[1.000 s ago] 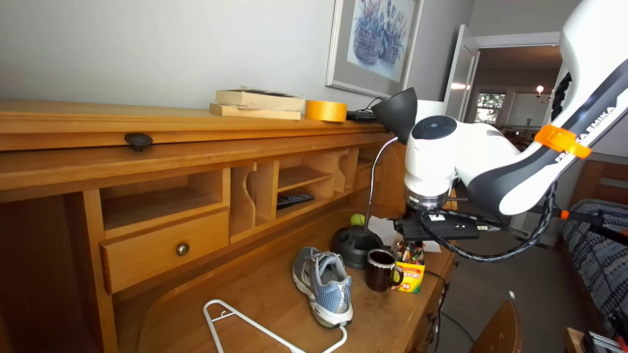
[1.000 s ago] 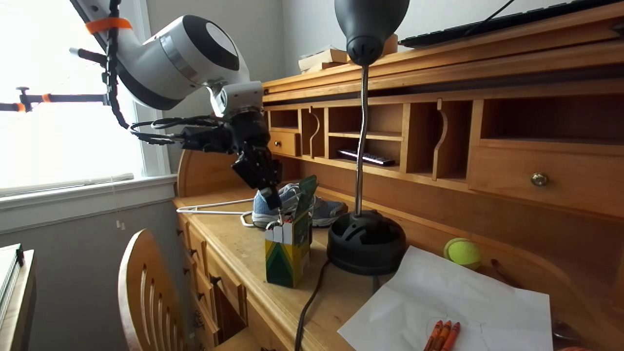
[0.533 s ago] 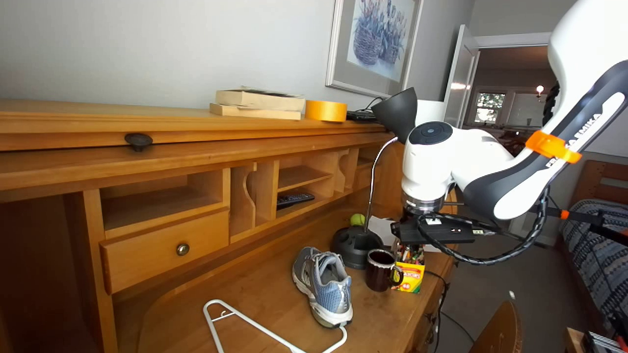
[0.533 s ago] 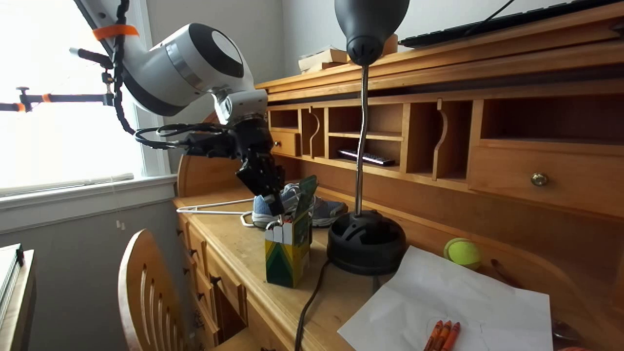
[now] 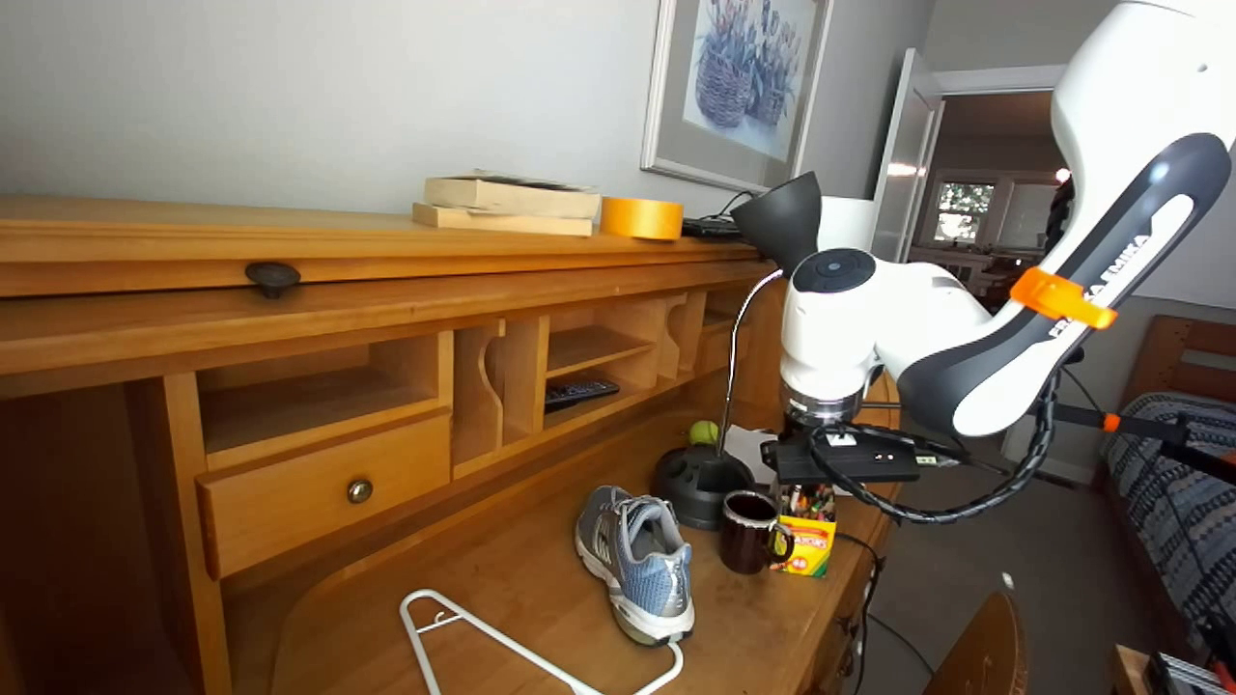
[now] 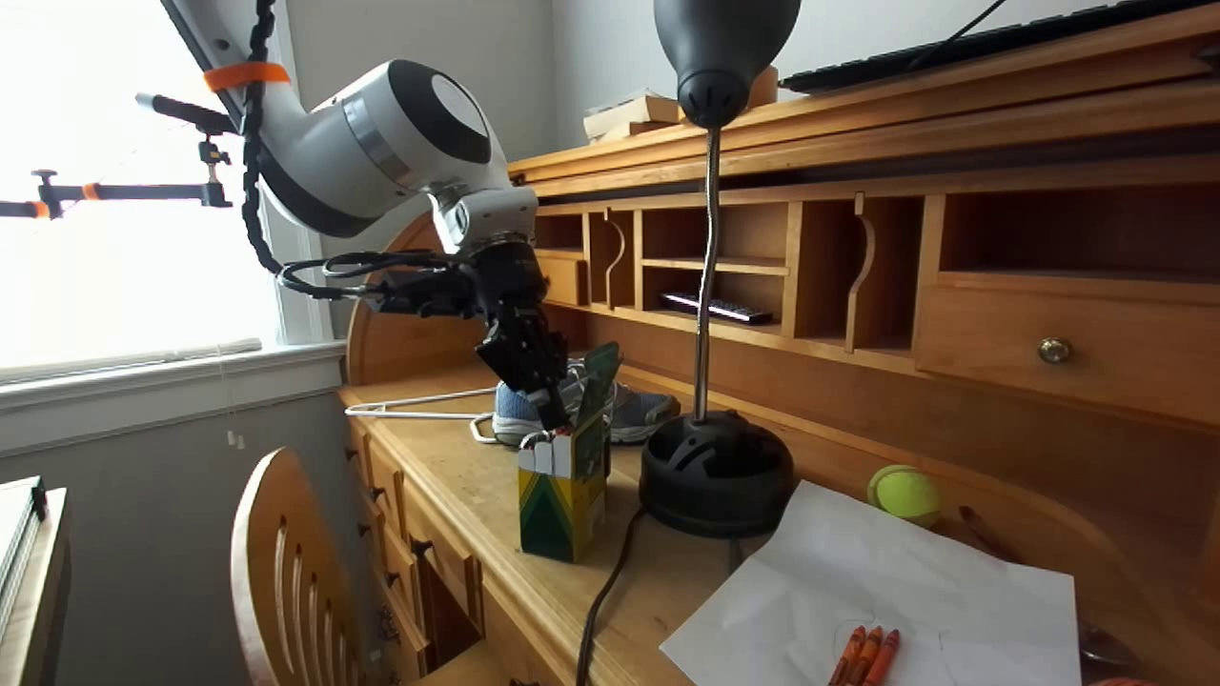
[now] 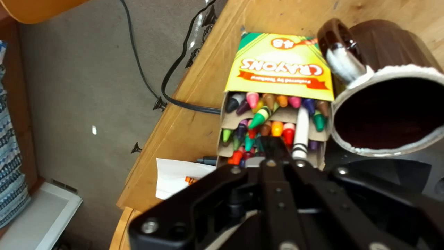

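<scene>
My gripper (image 7: 275, 147) points down with its fingertips together over the open crayon box (image 7: 279, 69). Its tips hide part of the crayons; I see nothing held between them. A white crayon (image 7: 301, 132) stands out of the box right beside the fingertips. A green crayon (image 7: 261, 116) lies tilted across the back row. In an exterior view the fingertips (image 6: 553, 414) are at the top of the box (image 6: 562, 505), beside its raised green flap (image 6: 599, 376). The brown mug (image 7: 388, 48) stands against the box's side; it also shows in an exterior view (image 5: 748, 536).
A black desk lamp (image 6: 717, 476) stands beside the box, with a cord (image 6: 610, 591) along the desk. A blue shoe (image 5: 637, 569) and white hanger (image 5: 502, 637) lie beyond the mug. Paper (image 6: 905, 581) with orange crayons (image 6: 863, 657) and a tennis ball (image 6: 904, 494) are nearby.
The arm has moved down and across toward the box's flap side. The fingertips are now lower, at the box top. The box, mug, lamp and shoe have not moved.
</scene>
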`<state>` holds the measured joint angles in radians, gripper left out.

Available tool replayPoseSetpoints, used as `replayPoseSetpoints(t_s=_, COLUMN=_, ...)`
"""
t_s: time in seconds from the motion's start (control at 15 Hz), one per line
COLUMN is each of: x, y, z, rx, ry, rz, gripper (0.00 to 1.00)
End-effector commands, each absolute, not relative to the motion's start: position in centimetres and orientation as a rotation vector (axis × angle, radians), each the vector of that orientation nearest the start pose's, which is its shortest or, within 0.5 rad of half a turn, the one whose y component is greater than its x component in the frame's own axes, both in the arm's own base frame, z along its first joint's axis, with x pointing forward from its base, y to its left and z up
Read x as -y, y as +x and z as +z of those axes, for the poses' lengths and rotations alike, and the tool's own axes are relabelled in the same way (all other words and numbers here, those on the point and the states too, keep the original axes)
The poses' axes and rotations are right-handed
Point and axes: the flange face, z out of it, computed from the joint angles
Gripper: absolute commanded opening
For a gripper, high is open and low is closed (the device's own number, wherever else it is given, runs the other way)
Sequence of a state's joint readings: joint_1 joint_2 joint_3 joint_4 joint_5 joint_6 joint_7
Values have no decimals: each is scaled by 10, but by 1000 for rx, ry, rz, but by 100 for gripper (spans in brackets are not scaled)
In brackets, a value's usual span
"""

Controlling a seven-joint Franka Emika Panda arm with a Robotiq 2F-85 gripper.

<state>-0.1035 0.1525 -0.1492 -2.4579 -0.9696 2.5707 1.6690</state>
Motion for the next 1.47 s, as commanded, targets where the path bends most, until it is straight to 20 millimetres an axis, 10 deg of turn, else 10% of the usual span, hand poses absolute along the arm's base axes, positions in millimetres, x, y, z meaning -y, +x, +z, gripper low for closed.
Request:
replayPoseSetpoints(t_s=0.0, x=101, y=464, z=234, rx=-1770, ry=-3009, rz=-549, gripper=0)
replayPoseSetpoints(t_s=1.4, x=85, y=452, z=263, rx=-1784, ry=-3052, rz=-562, gripper=0)
